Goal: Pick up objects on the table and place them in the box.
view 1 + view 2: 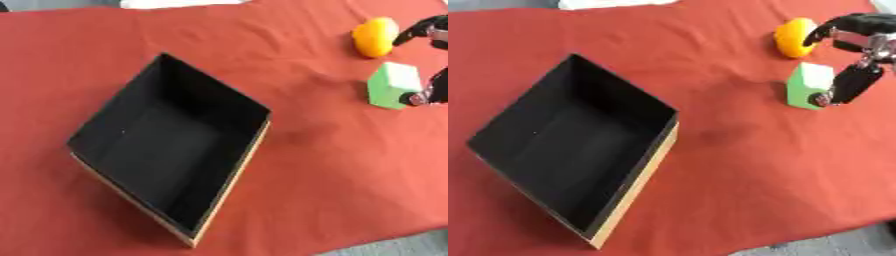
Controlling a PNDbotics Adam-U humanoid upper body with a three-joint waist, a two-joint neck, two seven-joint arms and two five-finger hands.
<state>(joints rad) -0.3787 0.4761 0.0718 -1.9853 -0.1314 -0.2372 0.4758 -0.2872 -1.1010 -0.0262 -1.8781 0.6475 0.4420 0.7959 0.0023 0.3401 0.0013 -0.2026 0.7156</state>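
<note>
we see our right hand (857,50) spread wide near the green block (808,85), fingers not yet around it beside the yellow fruit (794,37), presumably to carry it to the empty black box (627,95).

Even, bright light; soft blur throughout; box (166,150) interior dark; faint shadow on cloth (332,165) at box's 3 o'clock.
</note>
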